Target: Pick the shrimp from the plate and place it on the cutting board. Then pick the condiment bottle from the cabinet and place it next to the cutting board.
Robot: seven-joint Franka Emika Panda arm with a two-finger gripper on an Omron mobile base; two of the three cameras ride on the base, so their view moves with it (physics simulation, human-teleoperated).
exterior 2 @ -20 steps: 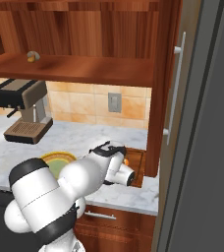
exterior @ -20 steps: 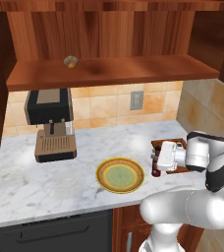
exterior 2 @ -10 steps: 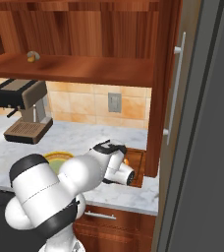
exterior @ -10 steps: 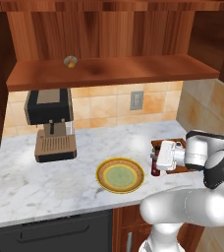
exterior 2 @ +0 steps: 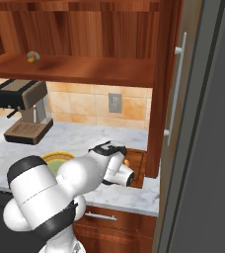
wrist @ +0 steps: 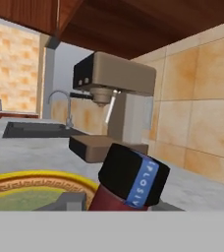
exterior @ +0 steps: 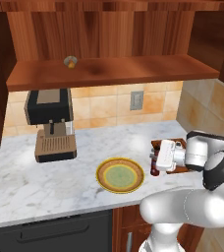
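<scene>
The surface (exterior: 84, 142) was white-grey marble, running along a tiled wall. On it stood a coffee machine (exterior: 52, 123) toward the left, its drip tray at the front. Nearer the front edge lay the plate (exterior: 120, 175), round with a yellow and brown patterned rim and pale green centre. To its right sat the cutting board (exterior: 159, 145), dark brown (mostly hidden behind the arm), with the condiment bottle (exterior: 154, 166) just beside its left edge, between board and plate. Above, the cabinet (exterior: 109, 29) had a long plank shelf (exterior: 133, 69) carrying a small round yellowish object (exterior: 70, 61).
</scene>
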